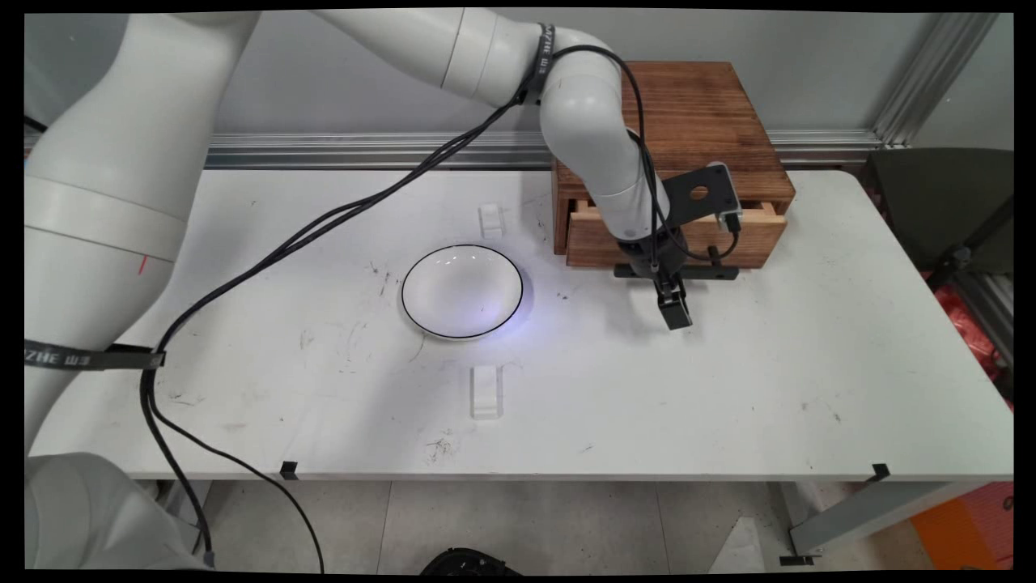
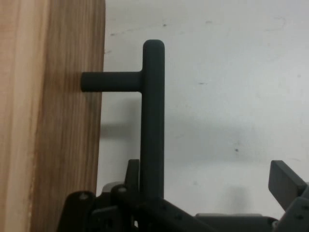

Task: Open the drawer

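Tool at the drawer handle of the wooden box

The white table (image 1: 728,389) carried the wooden box (image 1: 688,121) at its far side, its drawer (image 1: 591,239) slightly out; a black-rimmed bowl (image 1: 462,291) sat well apart to the left, bare table lying in front; the tool (image 1: 674,309) stood open, one finger (image 2: 133,176) beside the black handle (image 2: 152,121), the other (image 2: 285,183) wide; closing off-centre could slip off the bar or knock the box.

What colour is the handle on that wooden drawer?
Black; the handle on the drawer shows best in the hand view.
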{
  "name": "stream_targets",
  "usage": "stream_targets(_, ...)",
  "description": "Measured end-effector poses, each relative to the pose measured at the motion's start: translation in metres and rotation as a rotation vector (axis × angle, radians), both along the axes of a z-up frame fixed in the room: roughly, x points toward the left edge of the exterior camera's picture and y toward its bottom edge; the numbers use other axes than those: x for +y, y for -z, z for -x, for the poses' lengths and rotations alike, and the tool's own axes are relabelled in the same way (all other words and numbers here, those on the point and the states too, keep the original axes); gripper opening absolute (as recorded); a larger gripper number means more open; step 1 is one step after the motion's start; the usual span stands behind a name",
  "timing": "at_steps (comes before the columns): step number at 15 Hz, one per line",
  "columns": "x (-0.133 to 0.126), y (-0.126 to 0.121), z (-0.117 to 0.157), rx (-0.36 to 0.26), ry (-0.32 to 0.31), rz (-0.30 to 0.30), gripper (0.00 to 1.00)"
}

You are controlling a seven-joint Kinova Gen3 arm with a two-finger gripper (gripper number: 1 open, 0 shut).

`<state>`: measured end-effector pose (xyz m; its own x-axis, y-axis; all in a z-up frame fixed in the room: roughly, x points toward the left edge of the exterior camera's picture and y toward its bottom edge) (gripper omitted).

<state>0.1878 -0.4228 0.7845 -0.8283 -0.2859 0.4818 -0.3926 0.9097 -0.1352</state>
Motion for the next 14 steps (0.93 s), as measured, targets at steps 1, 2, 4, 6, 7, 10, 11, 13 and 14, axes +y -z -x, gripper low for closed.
stream_targets(1,0.003,-0.001,0.001,0.001,0.000,-0.003,1.00)
stream_targets(2,0.005,-0.002,0.001,0.003,0.001,-0.005,1.00)
stream_targets(4,0.010,-0.003,0.002,0.005,0.002,-0.010,1.00)
stream_targets(6,0.014,-0.005,0.003,0.008,0.004,-0.015,1.00)
stream_targets(7,0.017,-0.005,0.004,0.010,0.006,-0.018,1.00)
stream_targets(10,0.026,-0.008,0.007,0.016,0.012,-0.027,1.00)
stream_targets(11,0.028,-0.008,0.008,0.017,0.014,-0.029,1.00)
stream_targets(13,0.032,-0.009,0.009,0.018,0.016,-0.033,1.00)
stream_targets(14,0.034,-0.010,0.009,0.019,0.017,-0.035,1.00)
